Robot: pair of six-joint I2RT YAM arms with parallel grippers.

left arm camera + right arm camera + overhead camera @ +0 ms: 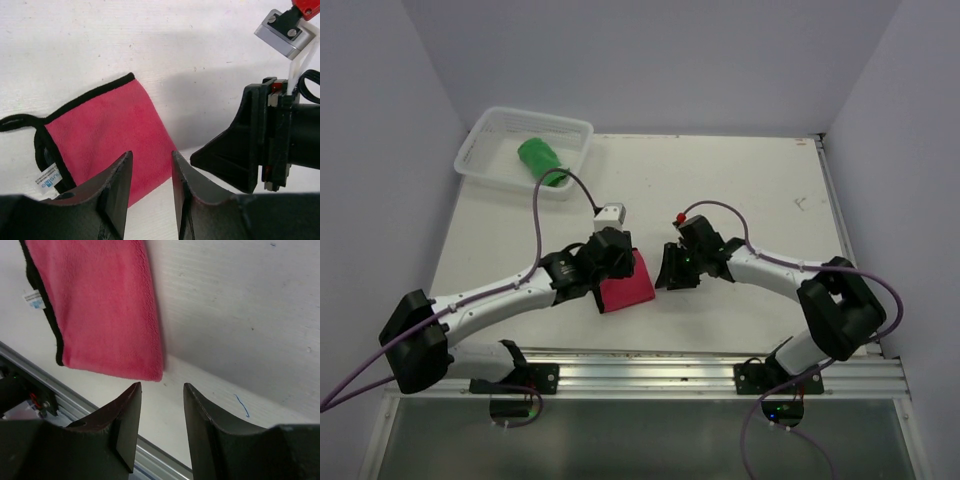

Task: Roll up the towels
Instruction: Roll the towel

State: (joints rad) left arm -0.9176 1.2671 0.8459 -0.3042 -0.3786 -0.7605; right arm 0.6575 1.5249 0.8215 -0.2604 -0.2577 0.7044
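Observation:
A red towel [628, 287] lies folded flat on the white table between my two grippers, its black-trimmed edge and a small label showing [100, 130]. My left gripper [618, 268] hovers over the towel, jaws open and nothing pinched between them [151, 156]. My right gripper [672, 270] sits just right of the towel, open and empty [161, 386], its tips above bare table beside the towel's corner [100, 305]. A green towel [542, 158] lies rolled up inside the basket at the back left.
The white mesh basket [480, 160] stands at the table's back left corner. An aluminium rail [720, 365] runs along the near edge, nearer to me than the right fingertips [150, 450]. The right gripper's body [250, 150] is close to the left one.

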